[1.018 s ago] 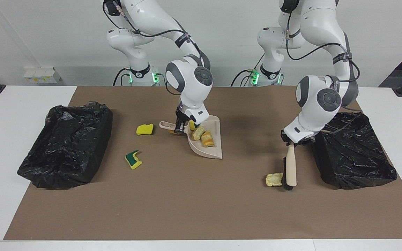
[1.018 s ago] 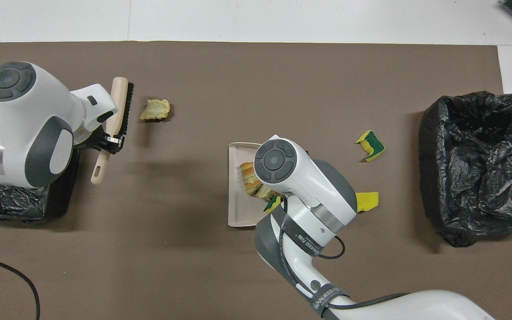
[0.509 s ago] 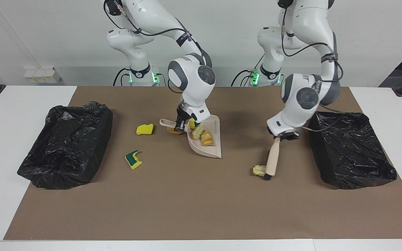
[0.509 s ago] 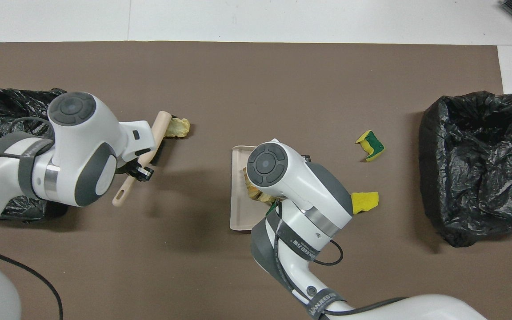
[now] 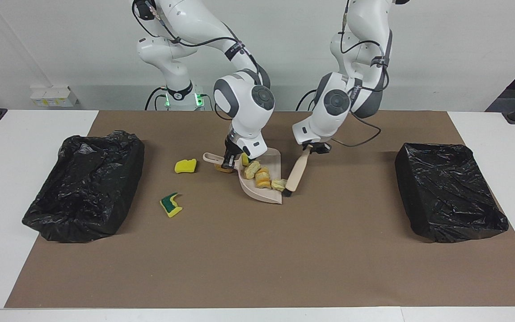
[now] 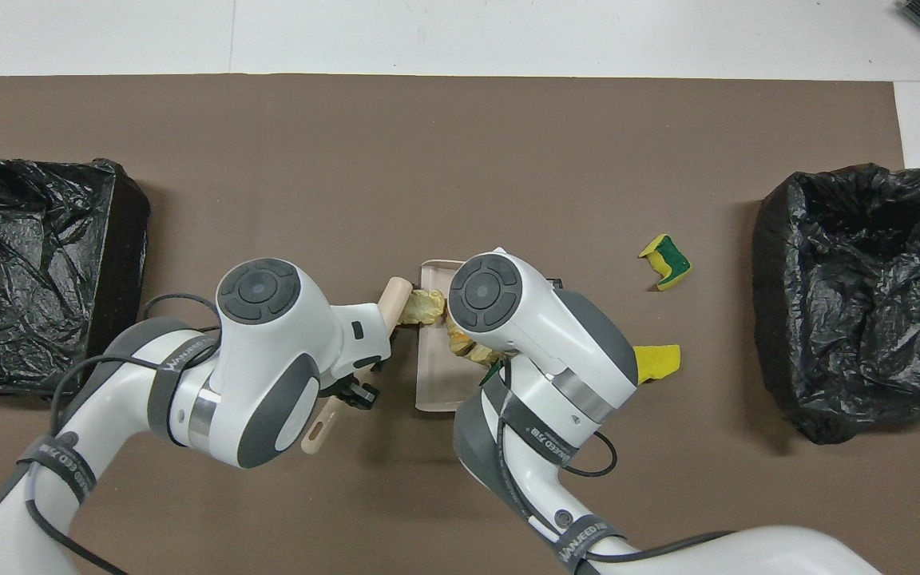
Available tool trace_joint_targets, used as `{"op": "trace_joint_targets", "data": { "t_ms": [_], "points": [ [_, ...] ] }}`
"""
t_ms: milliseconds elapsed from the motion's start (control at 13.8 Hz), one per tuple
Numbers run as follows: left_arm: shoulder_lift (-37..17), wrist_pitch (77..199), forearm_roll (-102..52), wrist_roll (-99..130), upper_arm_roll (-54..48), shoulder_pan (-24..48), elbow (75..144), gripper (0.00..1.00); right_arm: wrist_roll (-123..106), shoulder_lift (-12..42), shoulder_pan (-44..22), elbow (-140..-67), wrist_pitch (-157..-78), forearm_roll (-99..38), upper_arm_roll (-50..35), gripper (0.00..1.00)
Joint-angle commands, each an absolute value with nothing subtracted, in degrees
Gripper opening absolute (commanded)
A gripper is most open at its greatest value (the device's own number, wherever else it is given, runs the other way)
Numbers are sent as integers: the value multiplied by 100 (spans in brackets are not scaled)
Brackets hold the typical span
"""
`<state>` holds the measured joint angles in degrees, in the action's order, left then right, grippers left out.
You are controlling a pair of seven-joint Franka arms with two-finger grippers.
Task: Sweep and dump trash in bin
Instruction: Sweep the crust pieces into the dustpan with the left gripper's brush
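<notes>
brush swept across, pale scrap now at dustpan lip

Middle of the tabletop is pretty jammed for you: the right end effector is clamped on the dustpan handle and the left end effector is gripping the brush, whose head sits right at the pan's open edge, so there's basically no gap between the two arms. Toward the right arm's end you've got two loose sponge scraps, a yellow one near the pan handle and a green-and-yellow one farther from the robots, with passable room around and between them before the black bin. The stretch between the brush and the other bin at the left arm's end is open, and so is the wide strip of brown mat farthest from the robots.
</notes>
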<state>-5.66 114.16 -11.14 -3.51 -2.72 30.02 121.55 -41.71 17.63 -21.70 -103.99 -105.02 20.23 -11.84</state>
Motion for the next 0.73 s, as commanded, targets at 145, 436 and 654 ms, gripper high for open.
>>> {"op": "trace_joint_targets", "data": {
  "t_ms": [145,436,654],
  "points": [
    [-475,11067,-1380,1078,-167,3270,11744,0,-3850,1688,-2065,-10529,-10643,2092,-1213,0],
    [-369,10969,-1345,2020,-114,3217,11514,0,-3560,1679,-2039,-10661,-10994,1996,-1213,0],
    [-334,10881,-1091,2669,-105,2893,11505,0,-3577,1679,-1960,-10801,-11319,1794,-1222,0]
  ]
}}
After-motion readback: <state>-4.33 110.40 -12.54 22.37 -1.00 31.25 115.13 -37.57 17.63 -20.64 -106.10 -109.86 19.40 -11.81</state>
